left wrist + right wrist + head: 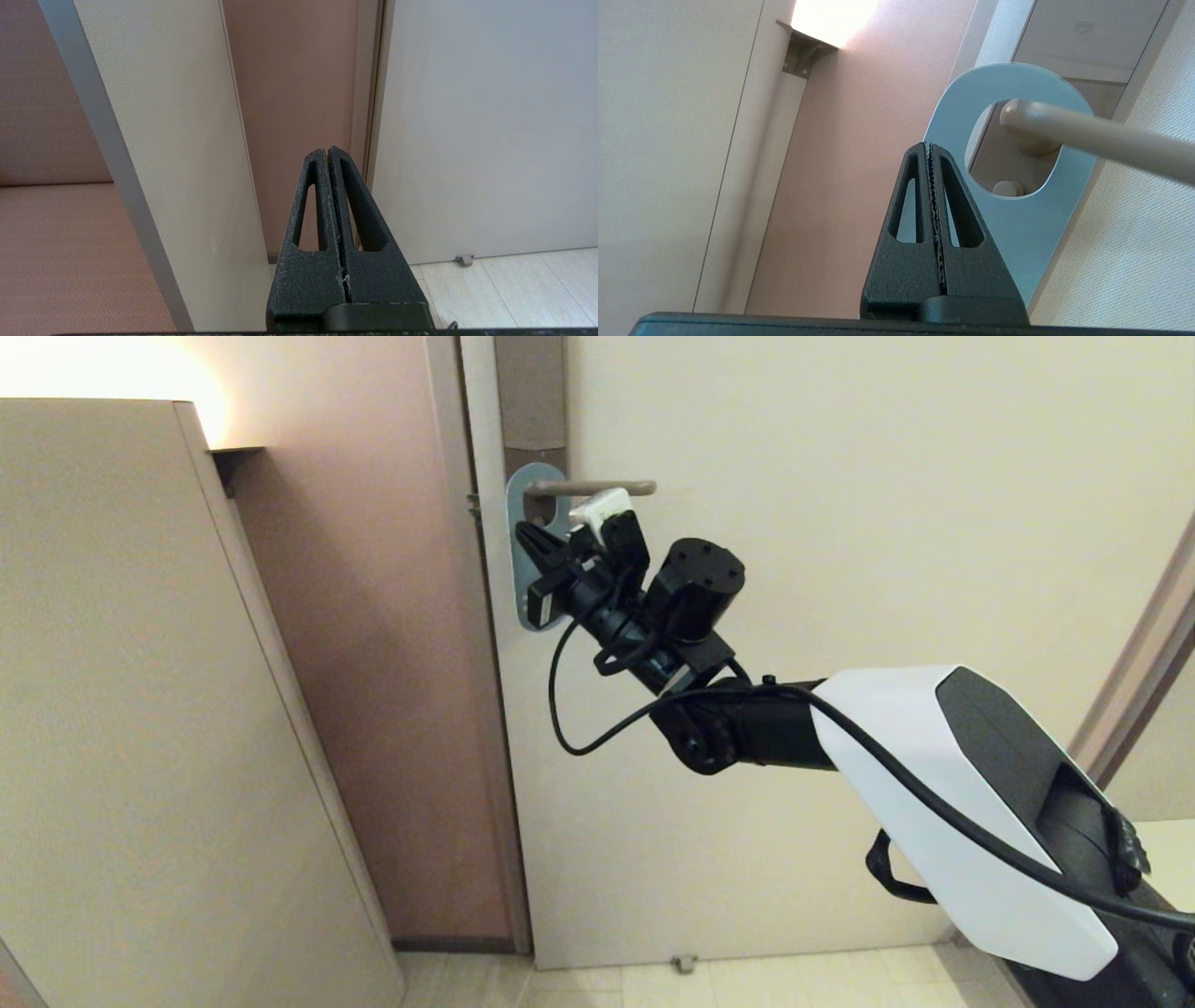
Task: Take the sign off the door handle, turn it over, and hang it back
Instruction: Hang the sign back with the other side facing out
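The sign (pixel 516 497) hangs on the door handle (pixel 597 487) with its pale blue-grey face outward, the lever passing through its round hole. Above it runs the brownish backplate (pixel 530 392). My right gripper (pixel 525 532) is shut and sits right in front of the sign's left part, just below the lever. In the right wrist view the sign (pixel 1017 233) shows behind both shut fingers of the right gripper (pixel 928 145), nothing between them, and the handle (pixel 1111 135) crosses the hole. My left gripper (pixel 328 151) is shut and empty, held out level well above the floor.
A tall beige panel (pixel 121 709) stands at the left, with a pink wall strip (pixel 392 709) between it and the door frame. The cream door (pixel 840 523) fills the right. A small door stop (pixel 684 963) sits at the door's foot.
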You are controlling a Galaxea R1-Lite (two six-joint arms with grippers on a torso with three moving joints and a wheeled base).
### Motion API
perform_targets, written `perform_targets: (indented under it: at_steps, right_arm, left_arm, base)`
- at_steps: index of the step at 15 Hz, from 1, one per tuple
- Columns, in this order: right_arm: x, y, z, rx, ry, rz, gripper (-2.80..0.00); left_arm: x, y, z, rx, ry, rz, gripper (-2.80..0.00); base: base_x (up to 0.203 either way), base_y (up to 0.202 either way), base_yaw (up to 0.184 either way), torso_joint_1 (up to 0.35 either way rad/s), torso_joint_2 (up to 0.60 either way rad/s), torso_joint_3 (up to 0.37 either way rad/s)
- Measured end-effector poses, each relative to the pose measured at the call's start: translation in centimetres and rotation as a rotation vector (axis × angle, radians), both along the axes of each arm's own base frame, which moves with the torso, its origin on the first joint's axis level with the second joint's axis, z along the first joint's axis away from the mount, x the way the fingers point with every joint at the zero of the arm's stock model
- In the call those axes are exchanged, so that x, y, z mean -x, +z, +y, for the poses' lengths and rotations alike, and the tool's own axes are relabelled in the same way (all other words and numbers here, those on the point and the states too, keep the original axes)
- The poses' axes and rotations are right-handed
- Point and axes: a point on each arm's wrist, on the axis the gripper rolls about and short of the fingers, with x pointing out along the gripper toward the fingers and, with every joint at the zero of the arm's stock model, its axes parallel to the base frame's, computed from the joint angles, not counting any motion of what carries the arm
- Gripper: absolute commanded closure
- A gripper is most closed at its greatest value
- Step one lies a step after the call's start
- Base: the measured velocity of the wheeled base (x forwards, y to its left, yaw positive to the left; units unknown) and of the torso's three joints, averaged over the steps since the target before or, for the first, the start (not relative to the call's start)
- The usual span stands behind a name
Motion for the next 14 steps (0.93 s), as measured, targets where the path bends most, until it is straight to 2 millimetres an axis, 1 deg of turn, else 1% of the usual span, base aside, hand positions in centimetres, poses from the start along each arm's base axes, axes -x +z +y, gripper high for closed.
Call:
perform_targets:
  at_steps: [7,14]
  right_arm:
    - [0.2,0.2,0.2,0.0,0.003,-0.005,0.0]
    - [-0.1,-1.1,0.5,0.027,-0.004,0.001,0.0]
  left_arm:
    - [0.0,0.0,0.0,0.0,0.0,-0.001,0.0]
    - [0.0,0.0,0.0,-0.001,0.001,0.0,0.0]
  base:
    - [0.0,0.0,0.0,0.0,0.0,0.0]
    - [0.0,0.0,0.0,0.0,0.0,0.0]
